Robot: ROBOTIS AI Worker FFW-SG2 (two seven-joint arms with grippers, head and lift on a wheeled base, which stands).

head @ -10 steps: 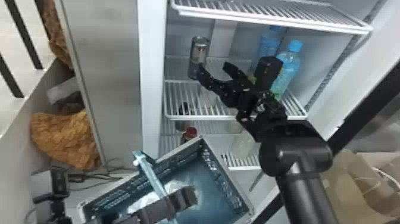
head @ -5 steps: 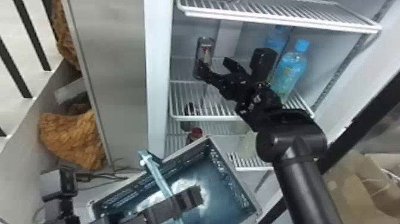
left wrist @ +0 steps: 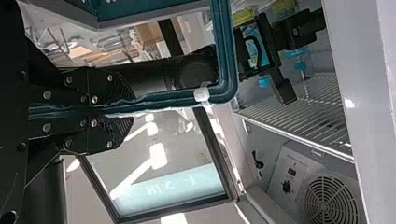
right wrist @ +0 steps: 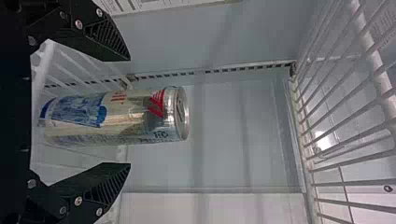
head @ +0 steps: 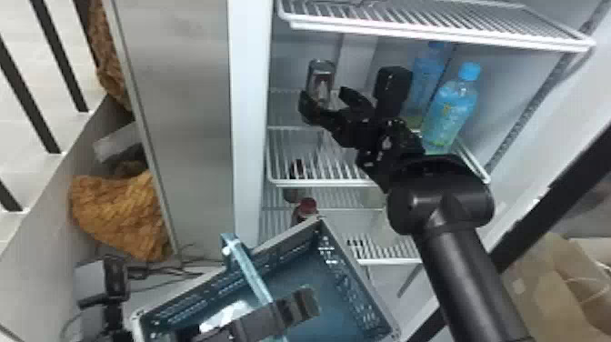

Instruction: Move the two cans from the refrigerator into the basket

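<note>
On the refrigerator's middle shelf stands a can (head: 321,75), with my right gripper (head: 324,97) open in front of it. In the right wrist view the can (right wrist: 116,116) lies between the two spread fingers of the right gripper (right wrist: 130,112), with gaps on both sides. Low in the head view, my left gripper (head: 277,314) is at the handle (head: 250,268) of the blue-green basket (head: 359,291). From the left wrist, the left gripper (left wrist: 128,111) is shut on that handle (left wrist: 173,99). A pale bright patch shows inside the basket.
Two blue-capped bottles, one (head: 450,111) nearer the front, stand right of the right gripper. A wire shelf (head: 436,22) spans above it. A red-capped bottle (head: 305,209) stands lower, behind the basket's rim. The refrigerator's side wall edge (head: 249,118) rises at left.
My right gripper has moved left relative to the can, and its fingers now stand on either side of it. The scene has shifted slightly right in the head view. The left gripper still holds the handle.
</note>
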